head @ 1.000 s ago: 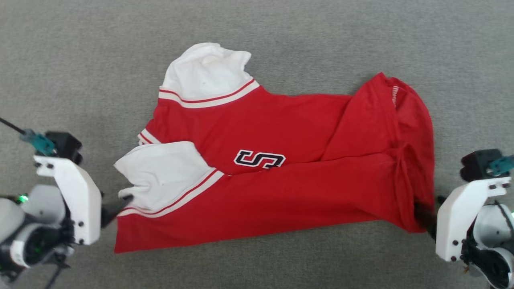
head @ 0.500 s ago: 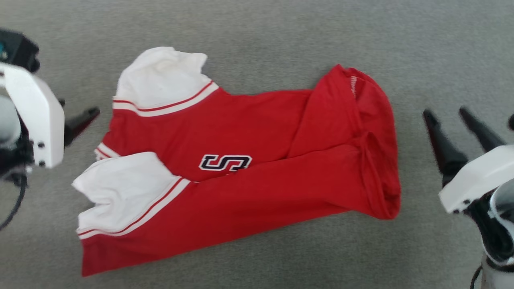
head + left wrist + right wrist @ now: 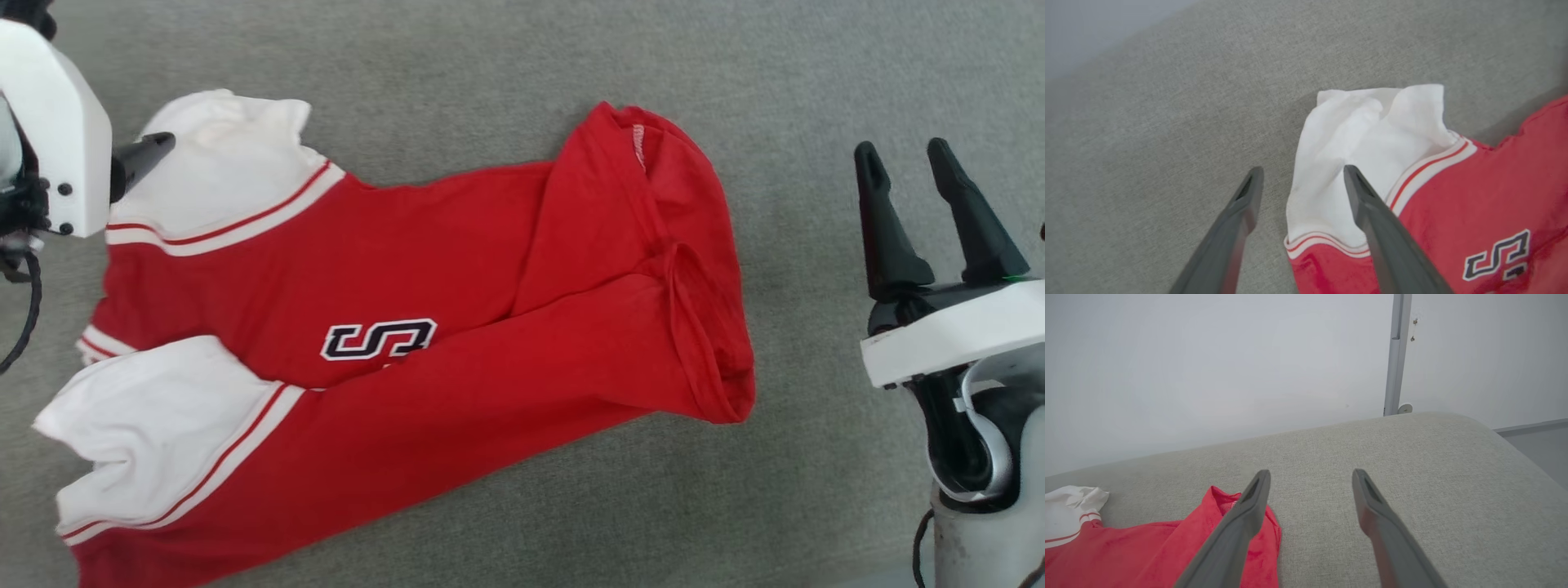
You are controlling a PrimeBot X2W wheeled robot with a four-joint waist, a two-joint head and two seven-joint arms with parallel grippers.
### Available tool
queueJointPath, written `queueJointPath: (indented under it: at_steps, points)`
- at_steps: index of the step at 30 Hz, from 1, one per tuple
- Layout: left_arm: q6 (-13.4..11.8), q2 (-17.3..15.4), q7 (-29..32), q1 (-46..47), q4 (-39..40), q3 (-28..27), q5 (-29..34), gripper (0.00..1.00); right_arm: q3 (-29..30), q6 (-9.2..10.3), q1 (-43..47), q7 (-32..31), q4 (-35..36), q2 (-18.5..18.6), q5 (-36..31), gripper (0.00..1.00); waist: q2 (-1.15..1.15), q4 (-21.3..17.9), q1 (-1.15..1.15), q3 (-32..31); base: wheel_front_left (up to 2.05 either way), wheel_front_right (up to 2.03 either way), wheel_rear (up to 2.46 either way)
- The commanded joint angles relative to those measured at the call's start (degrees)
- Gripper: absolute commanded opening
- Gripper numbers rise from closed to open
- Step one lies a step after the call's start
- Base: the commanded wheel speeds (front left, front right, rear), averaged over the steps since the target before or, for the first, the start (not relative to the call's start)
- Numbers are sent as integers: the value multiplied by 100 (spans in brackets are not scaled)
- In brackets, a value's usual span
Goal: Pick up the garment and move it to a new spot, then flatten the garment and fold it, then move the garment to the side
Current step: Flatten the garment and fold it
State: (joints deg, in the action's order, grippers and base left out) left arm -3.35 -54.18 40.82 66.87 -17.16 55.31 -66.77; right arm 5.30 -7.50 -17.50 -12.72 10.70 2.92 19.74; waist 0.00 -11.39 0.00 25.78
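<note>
Pulled back from the shirt (image 3: 457,245), my left gripper (image 3: 1302,169) hovers spread over a sleeve (image 3: 1372,134); my right gripper (image 3: 901,147), also spread, faces a wall (image 3: 1208,375) in its wrist view.

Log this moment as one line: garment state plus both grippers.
garment: lying folded over on gray surface | left gripper: open, over white sleeve edge | right gripper: open, clear of garment

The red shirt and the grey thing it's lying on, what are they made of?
The shirt looks like thin, soft, matte cloth, maybe cotton: it lies limp in creases and folds. The grey surface looks like coarse woven upholstery fabric over padding, judging by its speckled weave and rounded edge.
</note>
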Motion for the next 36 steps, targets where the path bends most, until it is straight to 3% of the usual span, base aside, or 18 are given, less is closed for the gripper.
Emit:
queueJointPath:
  at_steps: [1, 11, 12, 13, 22, 36]
  points:
    - [63, 47, 25, 114, -84, 24, 83, 100, -39, 2, -78, 92, -28, -2, 90, 100, 0, -111, 0, 117, 0, 0, 0]
    - [317, 475, 88, 415, -1329, 311, 484, 100, -504, 1, -239, 44, -328, -4, 174, 100, 0, -302, 0, 467, 0, 0, 0]
    - [360, 509, 128, 402, -1427, 350, 497, 43, -532, 1, -269, -36, -367, 0, 152, 100, 0, -296, 0, 480, 0, 0, 0]
    - [360, 545, 143, 413, -1524, 378, 535, 0, -553, 2, -308, -122, -402, -1, 127, 100, 0, -284, 0, 496, 0, 0, 0]
    - [515, 913, 259, 530, -2164, 409, 423, 0, -806, 2, -975, -1016, -698, 1, -41, 100, 0, -161, 0, 604, 0, 0, 0]
    - [819, 1579, -12, 890, -2604, 426, 432, 0, -1212, 1, -2744, -3254, -1996, -1, -498, 100, 0, 252, 0, 714, 0, 0, 0]
